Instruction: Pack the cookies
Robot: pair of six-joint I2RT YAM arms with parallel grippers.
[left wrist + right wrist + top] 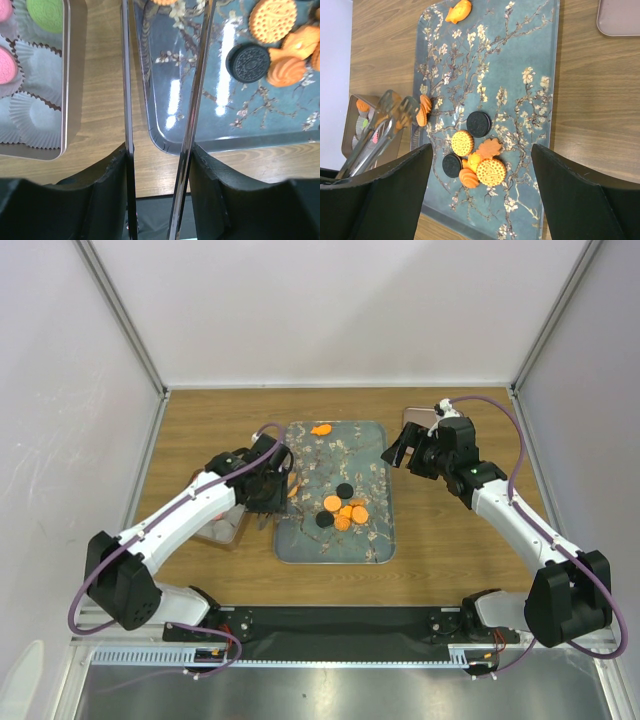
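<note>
We hold the tongs [196, 100] in the left gripper [159, 157], its fingers drawn in narrow on the two metal blades. The blades run straight ahead of the gripper, and that line is the axis the next move turns on. At their far tips an orange cookie [423, 110] sits between the blades, on the tray [520, 100] just inside the rim nearest this gripper (whether it is pinched or only straddled, we cannot tell).

Most of the other cookies [491, 172] lie in a loose cluster on the tray, ahead of the gripper and off to the right of the blades. A black disc [248, 62] is the closest of them. The box [65, 100] of paper cups [32, 117] lies on the other side, just left of the blades, with a pink cookie [6, 65] and a green cookie [47, 12] seated in it.

We judge that packing means carrying from right of the blades to left of them.

The right gripper [481, 147] stands wide and holds nothing, with the cluster off to its left. It carries no tool, so we judge the left arm the better placed.
</note>
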